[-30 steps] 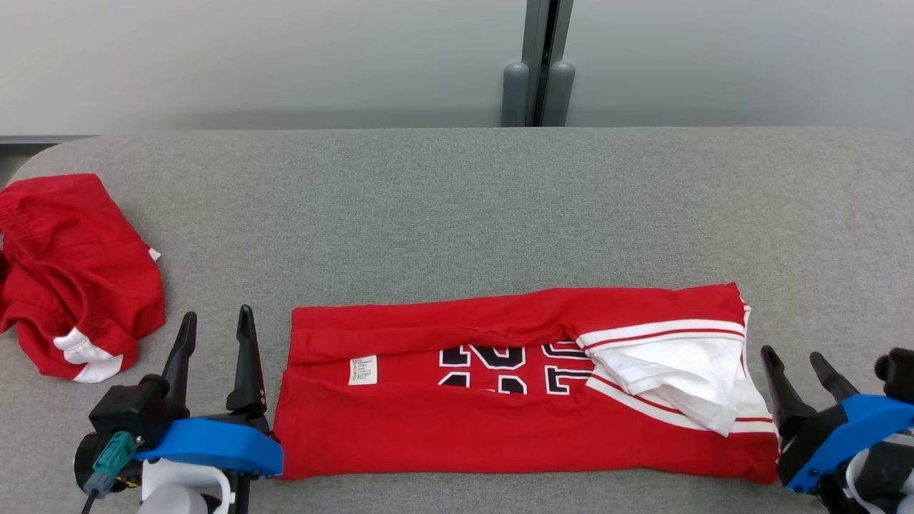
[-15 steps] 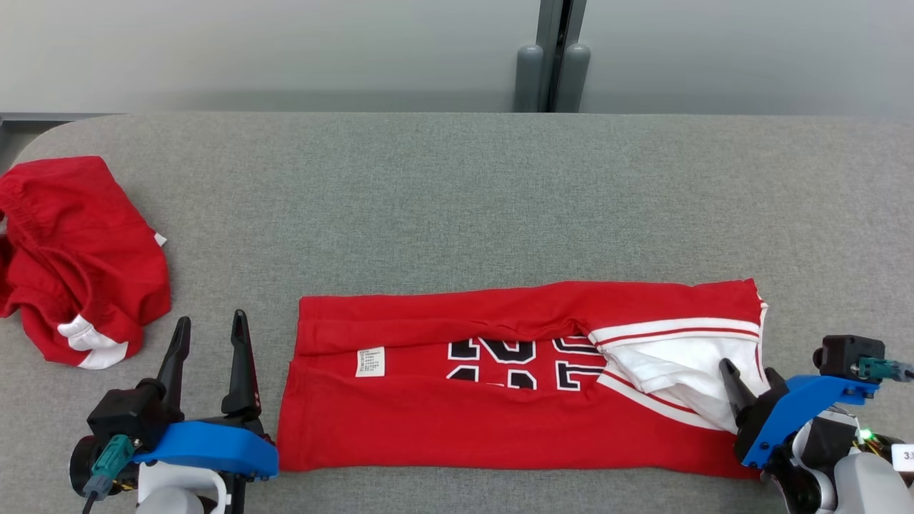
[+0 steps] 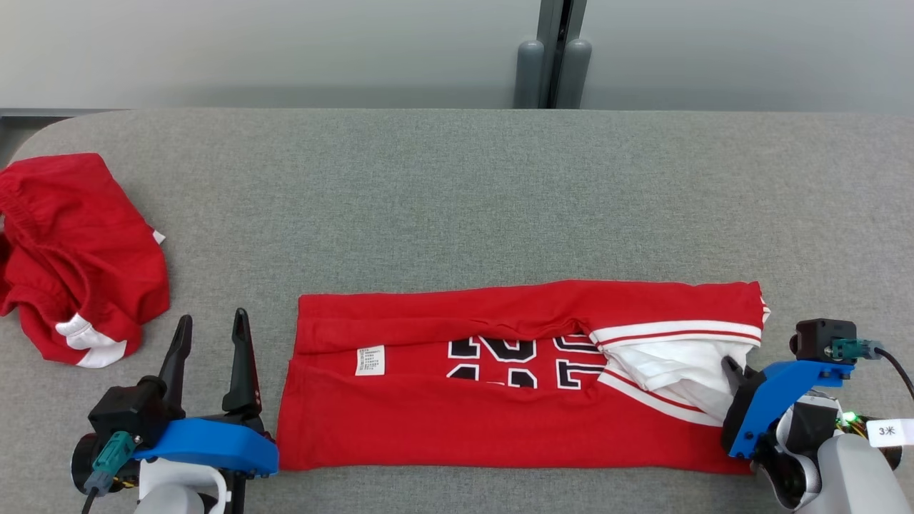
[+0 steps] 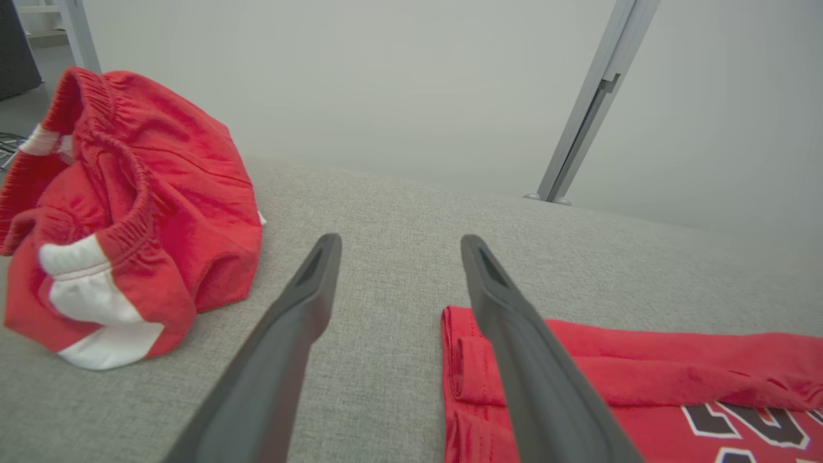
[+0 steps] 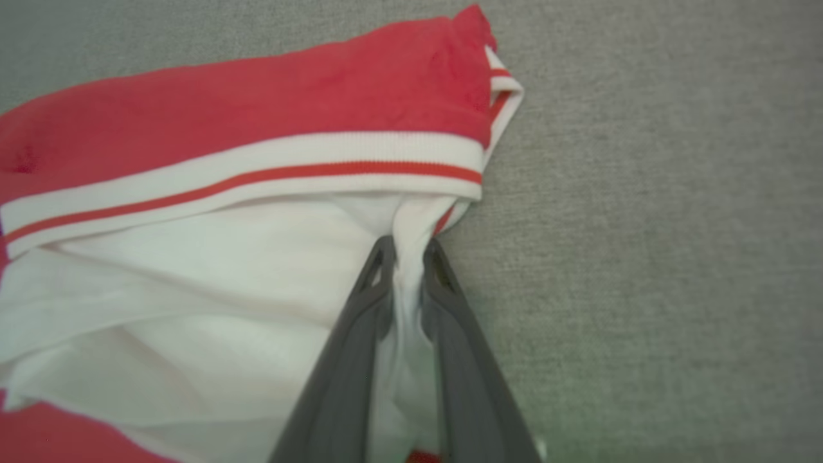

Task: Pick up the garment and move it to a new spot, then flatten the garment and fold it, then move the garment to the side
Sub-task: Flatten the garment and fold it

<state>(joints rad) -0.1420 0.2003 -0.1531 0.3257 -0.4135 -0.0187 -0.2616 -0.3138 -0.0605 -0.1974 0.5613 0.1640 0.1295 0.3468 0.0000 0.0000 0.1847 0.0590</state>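
At seven o'clock in the head view, nearest the robot, the left gripper (image 3: 214, 315) has its fingers spread wide and holds nothing, just beside the left end of the garment (image 3: 464, 428). At four o'clock the right gripper (image 3: 732, 364) pinches a fold of the garment's white fabric, jaws nearly together. The red garment lies folded lengthwise on the grey table (image 3: 457, 200). Farther off, red shorts (image 3: 78, 250) sit crumpled at nine o'clock, and a grey post (image 3: 553, 71) stands at twelve.
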